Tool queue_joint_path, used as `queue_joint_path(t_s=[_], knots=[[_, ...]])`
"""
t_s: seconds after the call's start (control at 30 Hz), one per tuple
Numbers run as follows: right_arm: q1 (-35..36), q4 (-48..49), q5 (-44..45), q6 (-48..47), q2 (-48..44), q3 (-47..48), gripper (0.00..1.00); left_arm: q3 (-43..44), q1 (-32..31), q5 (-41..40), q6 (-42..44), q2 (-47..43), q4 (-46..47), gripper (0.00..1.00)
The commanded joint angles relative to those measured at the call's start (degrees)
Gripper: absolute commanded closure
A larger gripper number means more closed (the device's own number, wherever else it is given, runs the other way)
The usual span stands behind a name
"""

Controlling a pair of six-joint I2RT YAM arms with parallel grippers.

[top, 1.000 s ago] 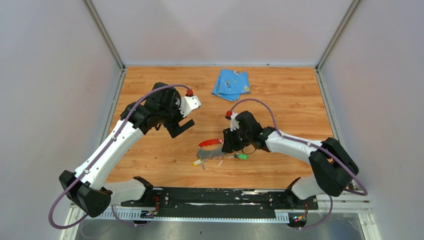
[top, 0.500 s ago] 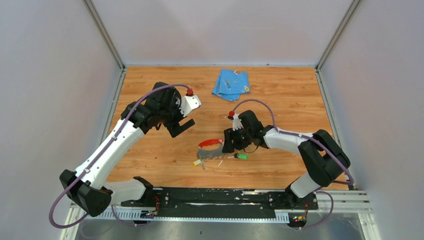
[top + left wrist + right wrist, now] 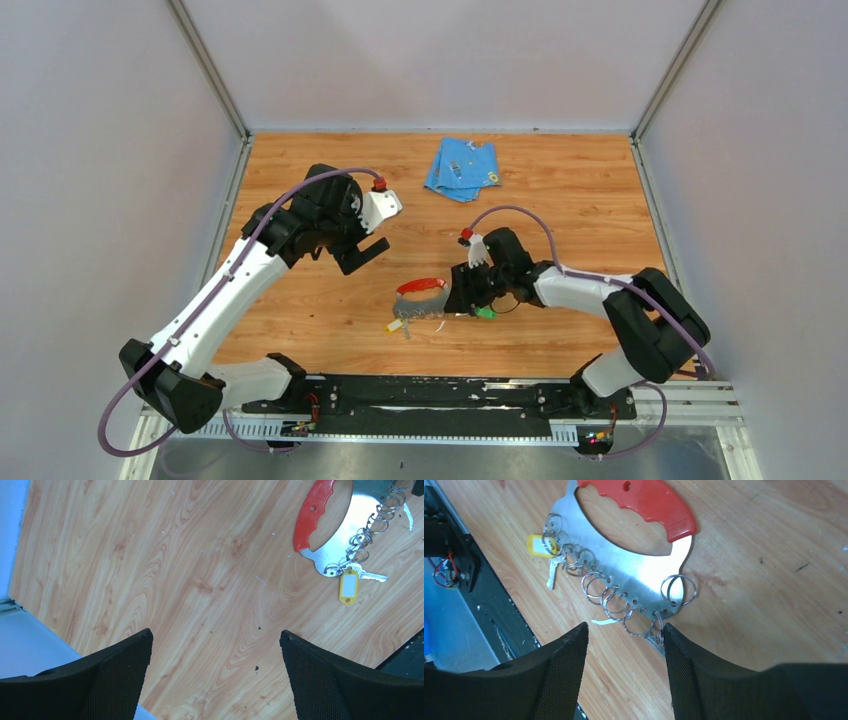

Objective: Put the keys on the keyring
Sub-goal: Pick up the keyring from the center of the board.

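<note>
Left fingers (image 3: pixel 115 675) wide apart, right fingers (image 3: pixel 559 675) parted above flat metal keyring (image 3: pixel 619 567), red scalloped edge (image 3: pixel 649 500).

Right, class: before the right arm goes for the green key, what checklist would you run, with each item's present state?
1. Yellow key on keyring: ok, hangs from an end ring.
2. Green key free to grab: cannot tell, partly hidden under right jaws.
3. Right jaws open, empty: ok.
4. Left jaws open, clear of keyring: ok.
5. Empty rings spare: ok.
</note>
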Motion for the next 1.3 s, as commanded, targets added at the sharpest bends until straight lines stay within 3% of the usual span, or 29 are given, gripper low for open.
queue_joint_path(t_s=[0.0,0.43,0.73,0.97,1.13,1.27], knots=[[0.46,0.26,-1.77,2.25,-4.70,-1.63,0.41,1.60,0.09,-0.59,-0.02,0.47,-0.41,0.00],[-1.61,-3.83,-4.07,4.25,-4.68,2.69,0.43,1.06,0.14,-1.72,1.35,-0.03,-0.41,0.00],[-4.43,-14.27,8.22,-6.20,2.65,12.02,0.48,-0.24,0.09,-0.86,1.08,0.42,-0.41,0.00],[2.38,-20.36,20.24,-7.47,5.67,15.93,0.42,-0.58,0.09,-0.84,1.40,1.02,-0.41,0.00],[4.58,-19.19,19.57,-6.84,8.36,16.78,0.41,-0.81,0.11,-0.89,1.55,0.56,-0.41,0.00],[7.67,-21.08,24.19,-6.74,9.95,18.45,0.43,-1.10,0.11,-1.29,1.64,0.23,-0.41,0.00]])
